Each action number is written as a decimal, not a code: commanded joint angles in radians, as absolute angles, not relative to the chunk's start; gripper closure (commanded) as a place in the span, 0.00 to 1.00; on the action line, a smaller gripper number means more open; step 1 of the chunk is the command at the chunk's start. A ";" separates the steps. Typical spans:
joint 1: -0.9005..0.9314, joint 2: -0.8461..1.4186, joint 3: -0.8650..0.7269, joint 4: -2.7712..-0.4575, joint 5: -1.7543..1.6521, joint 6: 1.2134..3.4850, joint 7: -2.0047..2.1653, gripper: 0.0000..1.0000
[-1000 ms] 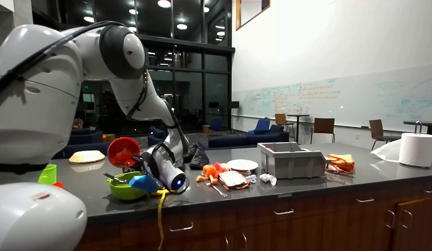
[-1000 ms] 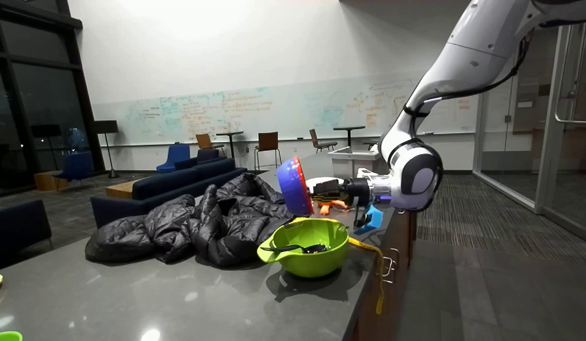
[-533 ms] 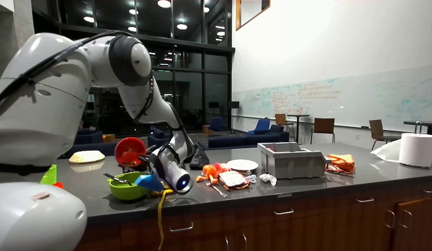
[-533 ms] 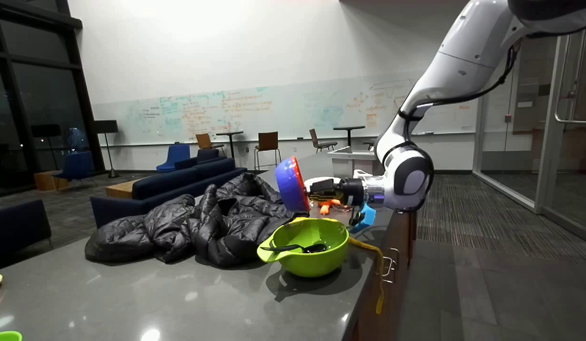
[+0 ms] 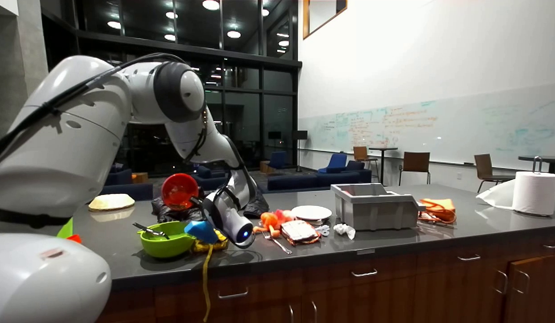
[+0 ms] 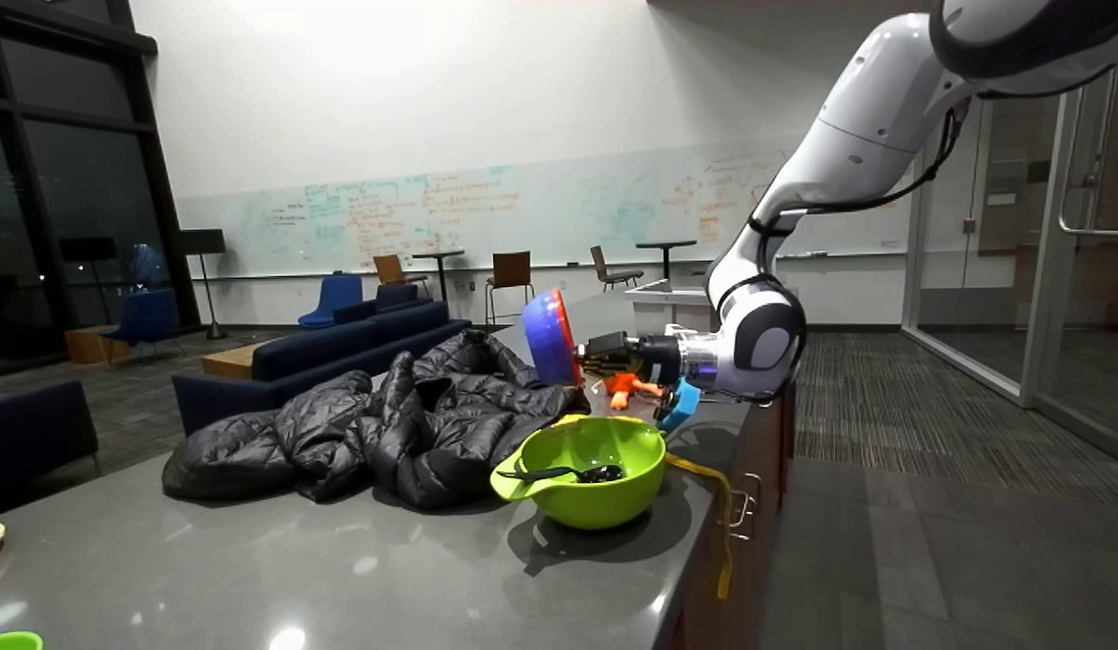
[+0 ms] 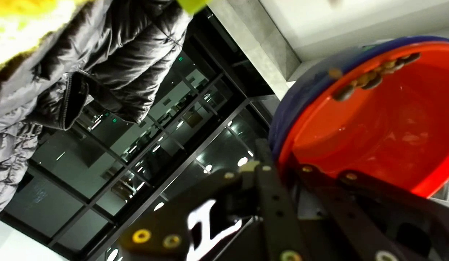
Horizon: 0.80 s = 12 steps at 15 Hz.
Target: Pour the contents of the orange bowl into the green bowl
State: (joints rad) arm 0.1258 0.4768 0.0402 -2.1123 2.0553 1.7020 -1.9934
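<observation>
Gray counter (image 6: 342, 578) sits under the green bowl (image 6: 602, 503). Arm (image 6: 871, 117): wrist (image 6: 762, 338) right of the green bowl in both exterior views, pointing back left. Black jacket (image 6: 396, 433): heaped left of and behind the green bowl in an exterior view. Gray bin (image 5: 378, 214): well right of the green bowl in an exterior view. Green bowl itself: upright, near the counter edge. Orange bowl (image 5: 179, 190): airborne, higher than the green bowl's rim, tipped on its side, mouth facing the wrist; red-orange inside, blue outside. Can't tell if it's squarely over the green bowl. Gripper (image 7: 282, 163): higher than the green bowl, clamped on the orange bowl's rim, fingers (image 7: 268, 181) nearly together with the wall pinched between. Dark-handled utensil (image 6: 545, 473): in the green bowl, handle across its rim. Yellow strip (image 6: 726, 533): starts beside the green bowl, hangs over the counter edge. Small brown and dark bits (image 7: 371, 79): inside the orange bowl near its rim, above the green bowl's level. Can't tell if any are in the green bowl.
</observation>
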 commanded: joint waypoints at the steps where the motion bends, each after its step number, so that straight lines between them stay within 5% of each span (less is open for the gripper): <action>1: 0.112 0.495 0.033 -2.080 2.054 1.667 -1.936 0.98; 12: 0.108 0.483 0.030 -2.102 2.052 1.653 -1.902 0.98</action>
State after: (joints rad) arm 0.1113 0.4912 0.0322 -2.0919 2.0561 1.6816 -1.9311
